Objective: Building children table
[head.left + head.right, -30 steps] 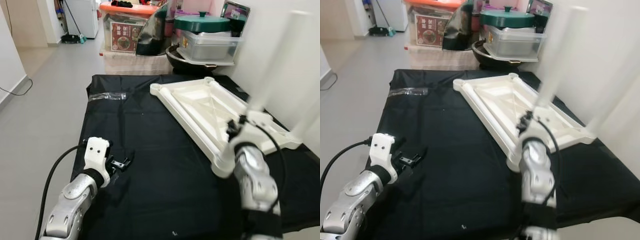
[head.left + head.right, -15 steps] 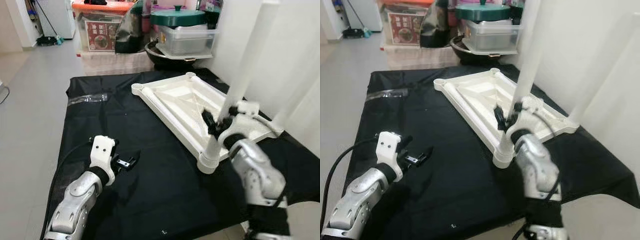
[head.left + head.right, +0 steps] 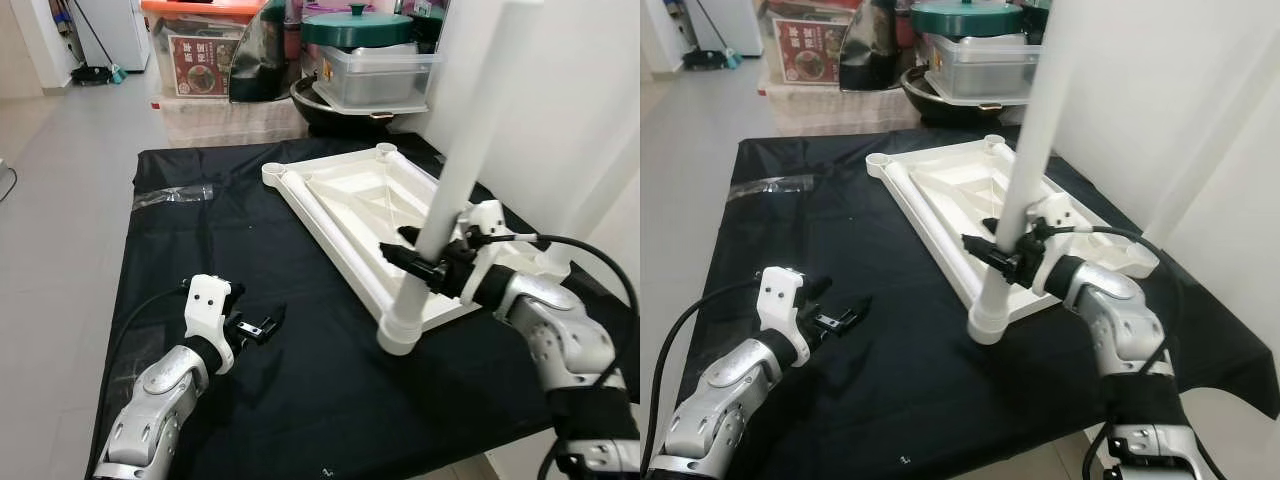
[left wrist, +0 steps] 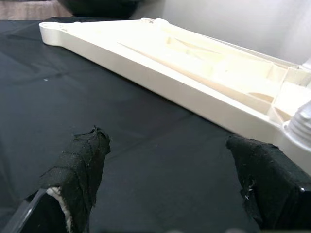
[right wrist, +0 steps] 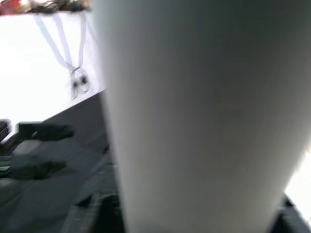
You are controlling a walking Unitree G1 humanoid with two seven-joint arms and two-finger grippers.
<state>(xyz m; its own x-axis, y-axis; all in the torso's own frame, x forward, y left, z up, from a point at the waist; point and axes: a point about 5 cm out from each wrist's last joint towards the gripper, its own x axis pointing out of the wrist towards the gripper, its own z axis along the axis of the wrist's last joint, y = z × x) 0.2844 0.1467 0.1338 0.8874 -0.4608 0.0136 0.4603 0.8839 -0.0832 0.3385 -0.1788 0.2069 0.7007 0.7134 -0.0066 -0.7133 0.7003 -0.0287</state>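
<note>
**White leg gripped upright at the tabletop's near corner**

Black cloth [image 3: 300, 330] covers the counter in the left eye view. On it the tabletop [image 3: 350, 200] lies upside down, running from the far middle toward the near right. A leg [image 3: 445, 200] stands upright in the near corner socket, and the right pincer [image 3: 425, 262] is clamped on it low down, fingers on either side. The left pincer [image 3: 262, 325] hovers just above the cloth at the near left, well apart from the tabletop, fingers spread. Bins [image 3: 215, 55] and a pot [image 3: 360, 25] stand on a cloth-covered surface beyond.

Right eye view: same scene, with a strip of clear tape [image 3: 770, 184] on the cloth's far left.

Left wrist view: two cloth-wrapped fingertips [image 4: 80, 170] stand apart, facing the tabletop's edge.

Right wrist view: the leg, blurred, up close.
</note>
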